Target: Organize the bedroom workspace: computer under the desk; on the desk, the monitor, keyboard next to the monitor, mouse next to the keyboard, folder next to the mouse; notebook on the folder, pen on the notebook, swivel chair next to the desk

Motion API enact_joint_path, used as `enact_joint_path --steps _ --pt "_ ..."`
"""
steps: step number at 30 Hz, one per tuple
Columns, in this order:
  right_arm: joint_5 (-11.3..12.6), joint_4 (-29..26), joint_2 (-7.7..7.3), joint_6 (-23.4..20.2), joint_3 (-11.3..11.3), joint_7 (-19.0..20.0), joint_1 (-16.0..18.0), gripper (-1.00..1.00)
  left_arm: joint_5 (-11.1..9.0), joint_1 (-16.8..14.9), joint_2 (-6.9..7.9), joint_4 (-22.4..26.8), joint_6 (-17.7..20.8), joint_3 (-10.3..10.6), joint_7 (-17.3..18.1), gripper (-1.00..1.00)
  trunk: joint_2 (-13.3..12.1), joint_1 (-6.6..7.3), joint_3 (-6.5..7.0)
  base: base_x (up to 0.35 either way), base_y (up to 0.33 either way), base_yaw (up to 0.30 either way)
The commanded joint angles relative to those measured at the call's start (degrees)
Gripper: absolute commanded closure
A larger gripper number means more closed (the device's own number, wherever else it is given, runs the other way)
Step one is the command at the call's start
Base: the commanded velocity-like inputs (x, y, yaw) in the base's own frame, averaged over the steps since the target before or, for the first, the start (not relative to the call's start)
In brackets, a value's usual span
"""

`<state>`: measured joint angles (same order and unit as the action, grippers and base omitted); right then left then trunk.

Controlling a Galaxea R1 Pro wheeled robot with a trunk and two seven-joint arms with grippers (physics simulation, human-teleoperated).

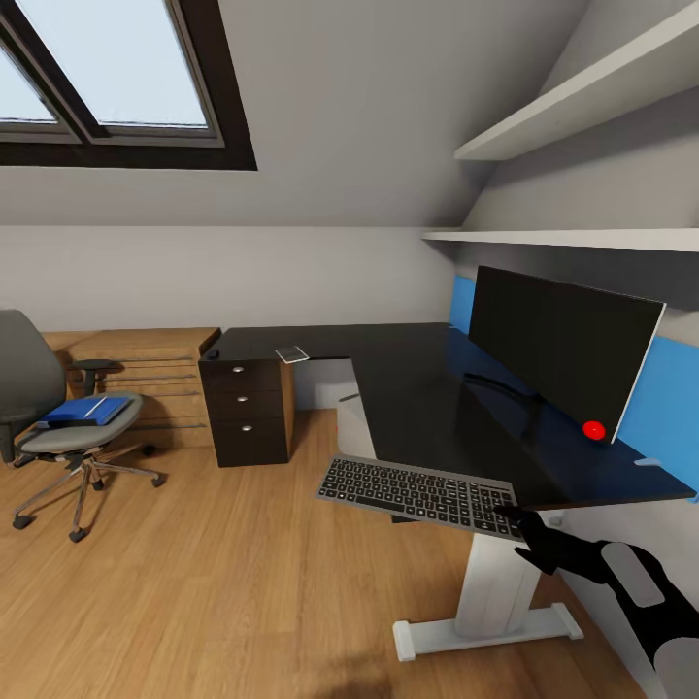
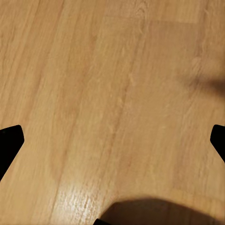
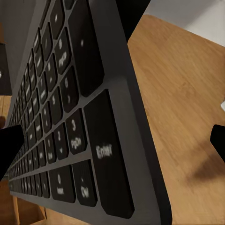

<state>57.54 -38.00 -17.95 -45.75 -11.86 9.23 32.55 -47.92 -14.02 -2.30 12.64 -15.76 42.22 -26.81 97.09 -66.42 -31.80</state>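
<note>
The grey keyboard with black keys hangs in the air just off the front corner of the black desk. My right gripper is open at the keyboard's right end. In the right wrist view the keyboard lies slanted between the fingertips. The monitor stands on the desk by the wall. The blue folder lies on the swivel chair at the left. My left gripper is open over bare wood floor. Computer, mouse, notebook and pen are not identifiable here.
A black drawer unit stands under the desk's left wing, and a small flat grey item lies above it. A light-wood drawer chest is against the back wall. The white desk leg stands close in front. Shelves hang above the monitor.
</note>
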Motion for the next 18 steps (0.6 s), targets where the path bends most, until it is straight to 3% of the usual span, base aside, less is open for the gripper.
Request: enact_joint_path --steps 1,6,18 --pt "-0.43 0.02 0.02 -0.31 -0.23 0.42 0.05 -1.00 -0.51 -0.05 0.01 0.01 -0.24 0.49 -0.26 -1.00 0.03 0.01 -0.06 0.000 0.000 0.000" --pt "-0.49 -0.01 0.02 -0.31 -0.20 0.59 0.06 -1.00 -0.51 -0.05 0.01 0.02 -0.24 0.49 -0.26 -1.00 -1.57 0.88 0.66 0.000 0.000 0.000" --pt "-0.50 -0.04 0.02 -0.31 -0.21 0.61 0.04 -1.00 -0.41 -0.05 0.01 0.02 -0.24 0.58 -0.26 -1.00 -1.57 0.88 0.66 0.000 0.000 0.000"
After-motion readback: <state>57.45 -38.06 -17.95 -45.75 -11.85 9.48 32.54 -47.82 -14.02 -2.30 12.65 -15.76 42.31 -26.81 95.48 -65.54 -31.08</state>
